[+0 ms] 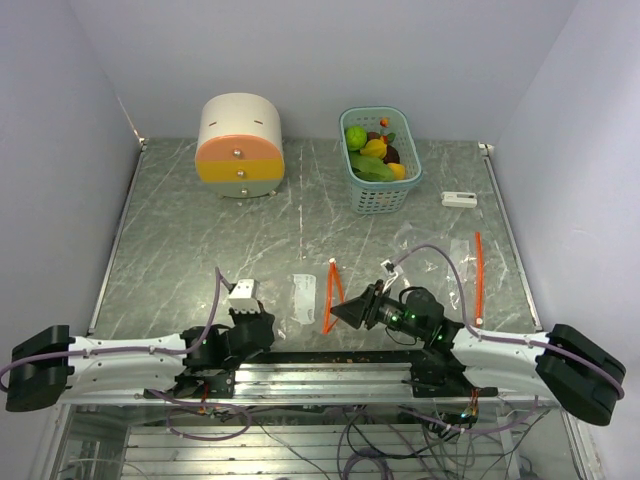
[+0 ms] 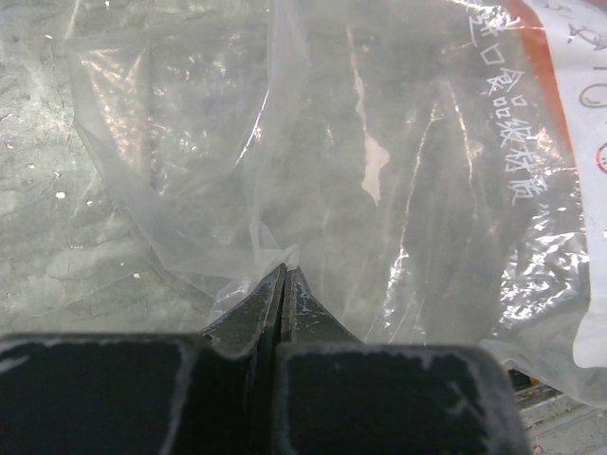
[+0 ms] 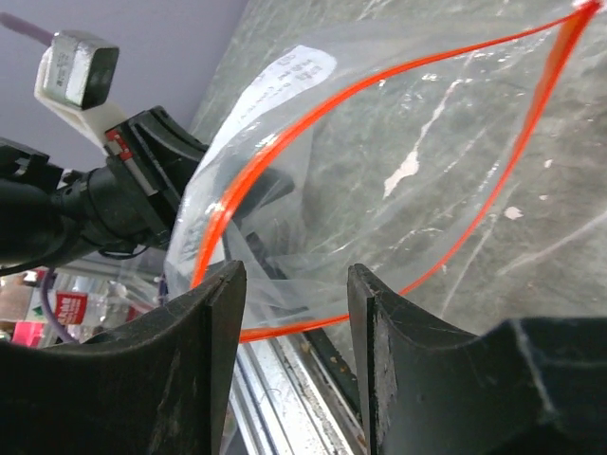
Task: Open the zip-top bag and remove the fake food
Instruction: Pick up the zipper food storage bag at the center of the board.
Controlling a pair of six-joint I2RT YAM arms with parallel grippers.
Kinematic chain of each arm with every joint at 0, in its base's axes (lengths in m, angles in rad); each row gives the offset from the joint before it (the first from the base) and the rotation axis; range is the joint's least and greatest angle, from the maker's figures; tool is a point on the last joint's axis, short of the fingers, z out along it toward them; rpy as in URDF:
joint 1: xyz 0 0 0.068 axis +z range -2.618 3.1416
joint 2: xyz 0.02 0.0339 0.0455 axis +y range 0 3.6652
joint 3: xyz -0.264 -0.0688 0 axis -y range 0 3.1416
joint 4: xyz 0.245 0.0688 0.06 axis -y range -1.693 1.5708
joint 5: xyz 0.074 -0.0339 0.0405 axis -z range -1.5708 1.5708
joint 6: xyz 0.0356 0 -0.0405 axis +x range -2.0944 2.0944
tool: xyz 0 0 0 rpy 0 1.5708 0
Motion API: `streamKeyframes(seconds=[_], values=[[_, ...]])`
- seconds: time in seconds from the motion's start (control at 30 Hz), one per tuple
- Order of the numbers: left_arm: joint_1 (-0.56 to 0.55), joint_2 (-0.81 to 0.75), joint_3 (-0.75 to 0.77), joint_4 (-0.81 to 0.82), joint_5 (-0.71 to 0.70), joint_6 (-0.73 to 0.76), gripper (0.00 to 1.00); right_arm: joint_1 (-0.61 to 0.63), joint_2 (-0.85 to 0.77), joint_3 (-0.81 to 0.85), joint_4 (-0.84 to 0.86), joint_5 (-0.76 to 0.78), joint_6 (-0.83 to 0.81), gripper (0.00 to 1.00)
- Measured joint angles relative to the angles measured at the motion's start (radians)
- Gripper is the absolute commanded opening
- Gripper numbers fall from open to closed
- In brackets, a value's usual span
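The zip-top bag (image 2: 379, 171) is clear plastic with an orange zip rim (image 3: 285, 142), and its mouth gapes in the right wrist view. I see nothing inside it. My left gripper (image 2: 285, 270) is shut on a bunched fold of the bag's film. At the near table edge my right gripper (image 3: 296, 284) is open, its jaws standing either side of the bag's lower rim without pinching it. In the top view the bag (image 1: 305, 297) lies between the left gripper (image 1: 278, 315) and the right gripper (image 1: 338, 314). The fake food (image 1: 372, 150) lies piled in a teal basket (image 1: 378, 198) at the back.
A round cream-and-orange drawer box (image 1: 240, 147) stands at the back left. A second clear bag (image 1: 462, 262) with an orange zip lies flat at the right. A small white item (image 1: 459, 199) sits near the right edge. A metal rail (image 3: 285, 398) runs along the near edge.
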Motion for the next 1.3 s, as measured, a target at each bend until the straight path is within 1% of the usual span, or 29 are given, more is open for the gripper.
streamKeyframes(seconds=[0.03, 0.17, 0.33, 0.43, 0.57, 0.63, 0.83, 1.07, 1.2, 1.3], values=[[0.0, -0.006, 0.0, 0.0, 0.0, -0.001, 0.07, 0.006, 0.011, 0.0, 0.017, -0.001, 0.008, 0.48], [0.0, -0.036, -0.009, -0.006, 0.0, -0.008, 0.07, 0.027, -0.001, 0.0, 0.052, 0.0, 0.019, 0.57], [0.0, -0.055, -0.011, -0.011, -0.004, -0.008, 0.07, 0.047, -0.081, 0.014, 0.015, 0.017, 0.011, 0.6], [0.0, -0.048, -0.011, -0.011, -0.005, -0.008, 0.07, 0.053, -0.089, 0.042, 0.008, 0.024, 0.008, 0.59], [0.0, -0.019, -0.011, -0.001, -0.005, -0.007, 0.07, 0.059, -0.034, 0.055, 0.024, 0.027, 0.008, 0.51], [0.0, -0.002, -0.011, 0.009, -0.005, -0.006, 0.07, 0.062, 0.012, 0.055, 0.033, 0.027, 0.011, 0.43], [0.0, 0.035, -0.011, 0.035, -0.005, -0.004, 0.07, 0.065, 0.098, 0.037, 0.089, 0.028, 0.034, 0.0], [0.0, -0.001, -0.032, 0.048, -0.003, -0.018, 0.07, 0.065, 0.116, -0.051, 0.121, 0.059, 0.061, 0.0], [0.0, -0.027, -0.069, 0.079, 0.002, -0.02, 0.07, 0.065, 0.131, -0.058, 0.121, 0.081, 0.066, 0.0], [0.0, -0.008, -0.075, 0.104, 0.006, -0.012, 0.07, 0.065, 0.146, -0.058, 0.123, 0.094, 0.068, 0.0]])
